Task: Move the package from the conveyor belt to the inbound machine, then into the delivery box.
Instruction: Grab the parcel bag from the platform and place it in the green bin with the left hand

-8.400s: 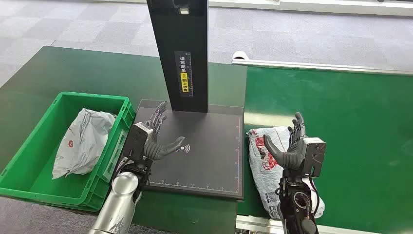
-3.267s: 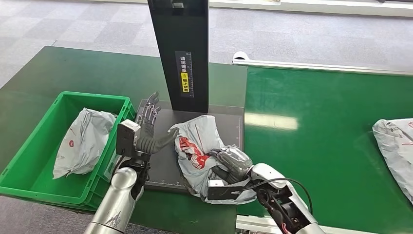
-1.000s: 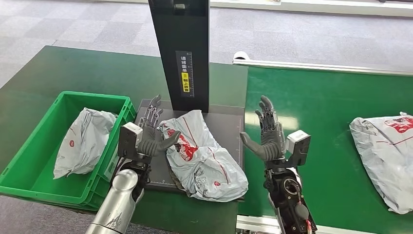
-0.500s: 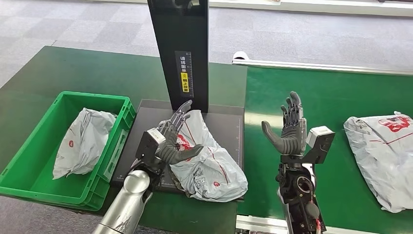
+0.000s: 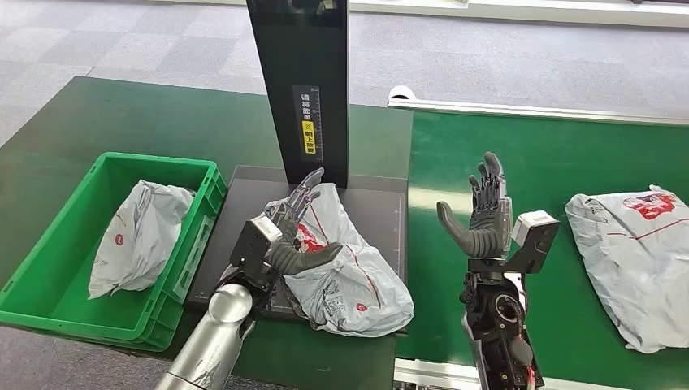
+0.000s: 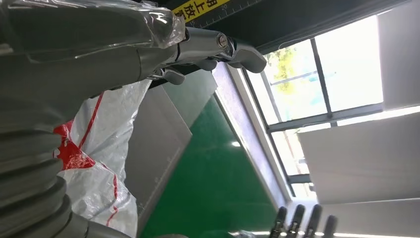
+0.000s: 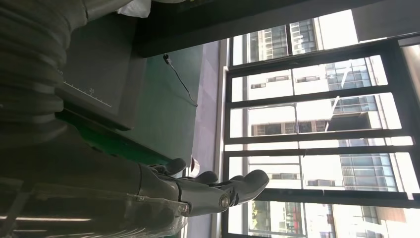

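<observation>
Green matting covered the table (image 5: pixel 122 114) and the conveyor belt (image 5: pixel 569 154). On the inbound machine (image 5: pixel 374 236), below its black column (image 5: pixel 301 81), lay the package (image 5: pixel 349 272). Over its left side the left hand (image 5: pixel 286 236) was spread, fingers apart, thumb on the plastic, gripping nothing. Over the belt the right hand (image 5: pixel 481 218) stood upright, open and empty. Another package (image 5: pixel 634 252) lay on the belt; a third (image 5: pixel 138 236) sat in the delivery box (image 5: pixel 49 301).

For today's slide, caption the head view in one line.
Left hand reaches over the package on the inbound machine; right hand open.
</observation>
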You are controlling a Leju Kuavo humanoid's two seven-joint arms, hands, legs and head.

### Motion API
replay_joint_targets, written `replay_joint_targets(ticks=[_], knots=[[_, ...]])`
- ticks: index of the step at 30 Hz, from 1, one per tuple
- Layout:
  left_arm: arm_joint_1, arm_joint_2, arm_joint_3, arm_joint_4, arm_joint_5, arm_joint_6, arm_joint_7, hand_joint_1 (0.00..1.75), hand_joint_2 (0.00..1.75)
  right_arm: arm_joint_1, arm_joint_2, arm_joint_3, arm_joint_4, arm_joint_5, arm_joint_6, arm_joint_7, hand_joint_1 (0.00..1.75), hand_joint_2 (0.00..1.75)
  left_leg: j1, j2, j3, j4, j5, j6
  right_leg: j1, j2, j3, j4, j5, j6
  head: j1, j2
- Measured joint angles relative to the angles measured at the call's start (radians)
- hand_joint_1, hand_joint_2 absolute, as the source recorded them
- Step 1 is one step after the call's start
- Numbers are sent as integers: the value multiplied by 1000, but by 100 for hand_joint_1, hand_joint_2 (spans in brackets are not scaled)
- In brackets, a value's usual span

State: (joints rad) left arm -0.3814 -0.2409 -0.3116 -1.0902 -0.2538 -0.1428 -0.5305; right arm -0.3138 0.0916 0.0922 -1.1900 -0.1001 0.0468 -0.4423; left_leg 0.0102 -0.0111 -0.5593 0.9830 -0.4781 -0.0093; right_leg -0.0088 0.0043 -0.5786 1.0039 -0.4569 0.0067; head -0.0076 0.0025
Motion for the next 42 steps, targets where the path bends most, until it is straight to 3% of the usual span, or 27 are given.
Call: replay_joint_targets(ticks=[7, 9, 11, 14, 19, 30, 31, 35, 36, 42], knots=[[-57, 0, -156, 83, -312, -9, -10, 0, 175, 5, 14, -16, -11, 37, 27, 17, 0, 175, 0, 0, 0, 0, 0, 0, 0, 0, 0, 0, 0, 0, 0, 0], [-82, -1, -202, 136, -365, -14, 25, 0, 175, 6, 19, -25, -12, 44, 33, 23, 0, 175, 0, 0, 0, 0, 0, 0, 0, 0, 0, 0, 0, 0, 0, 0], [-109, -4, -230, 205, -408, -10, 113, 0, 175, 9, 25, -35, -15, 50, 39, 41, 0, 175, 0, 0, 0, 0, 0, 0, 0, 0, 0, 0, 0, 0, 0, 0], [-131, -8, -243, 309, -461, 15, 206, 0, 175, 28, 38, -45, -23, 71, 50, 73, 0, 175, 0, 1, 0, 0, 0, 0, 0, 1, 0, 0, 0, 0, 0, 0], [-147, -15, -245, 400, -495, 35, 209, 0, 175, 58, 49, -46, -28, 93, 56, 87, 0, 175, 0, 0, 0, 0, 0, 0, 0, 1, 0, 0, 0, 0, 0, 0], [-165, -18, -243, 443, -513, 14, 192, 0, 175, 71, 52, -48, -29, 107, 71, 88, 0, 175, 0, 0, 1, 0, 0, 0, 0, 1, 2, 0, 0, 0, 0, 0], [-166, -18, -243, 445, -513, 13, 190, 5, 175, 71, 52, -48, -29, 107, 71, 87, 0, 175, 0, 0, 1, 0, 0, 0, 0, 1, 2, 0, 0, 0, 0, 0], [-169, -18, -241, 449, -512, 6, 185, 161, 175, 70, 52, -49, -29, 104, 71, 82, 0, 175, 0, 0, 1, 0, 0, 0, 0, 1, 2, 0, 0, 0, 0, 0], [-170, -18, -241, 450, -514, 10, 183, 169, 175, 70, 52, -49, -29, 103, 71, 81, 0, 175, 0, 0, 1, 0, 0, 0, 0, 1, 2, 0, 0, 0, 0, 0], [-168, -19, -233, 450, -558, 94, 153, 171, 175, 68, 52, -53, -28, 94, 69, 74, 0, 175, 0, 0, 1, 0, 0, 0, 0, 1, 2, 0, 0, 0, 0, 0]])
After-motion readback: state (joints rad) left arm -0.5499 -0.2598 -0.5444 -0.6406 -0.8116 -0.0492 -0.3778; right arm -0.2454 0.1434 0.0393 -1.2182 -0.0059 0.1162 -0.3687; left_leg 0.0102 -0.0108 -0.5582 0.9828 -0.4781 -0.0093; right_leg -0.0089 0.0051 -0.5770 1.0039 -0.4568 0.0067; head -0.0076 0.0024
